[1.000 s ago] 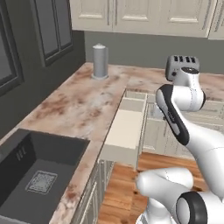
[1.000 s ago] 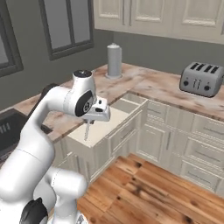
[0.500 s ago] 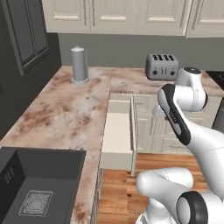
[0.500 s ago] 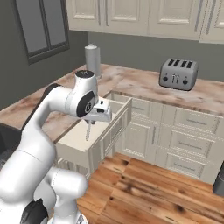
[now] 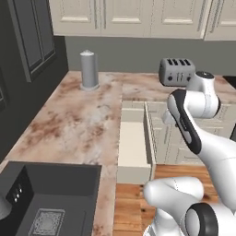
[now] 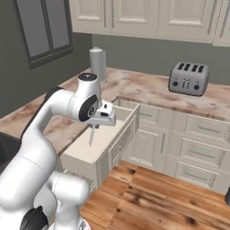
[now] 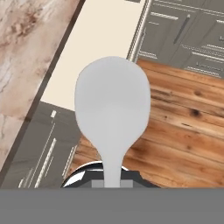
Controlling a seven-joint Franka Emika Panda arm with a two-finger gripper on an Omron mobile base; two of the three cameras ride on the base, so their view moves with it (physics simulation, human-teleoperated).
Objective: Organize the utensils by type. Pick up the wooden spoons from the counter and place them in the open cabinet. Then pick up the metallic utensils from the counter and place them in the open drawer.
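My gripper is shut on the handle of a grey metallic utensil, a spoon hanging bowl-down over the open drawer. In the hand view the spoon's pale grey oval bowl fills the middle, with the drawer's cream interior behind it at the upper left and wooden floor to the right. From the left base view the drawer stands pulled out of the marbled worktop's front, its cream inside bare, and my white arm rises to its right.
The L-shaped marbled worktop carries a grey cylinder canister and a silver toaster. A dark sink lies at the near left. Cream lower cabinets and wooden floor are to the right.
The whole picture has shifted: the base has moved, bringing the toaster nearer the middle. The spoon stays held in the gripper over the drawer.
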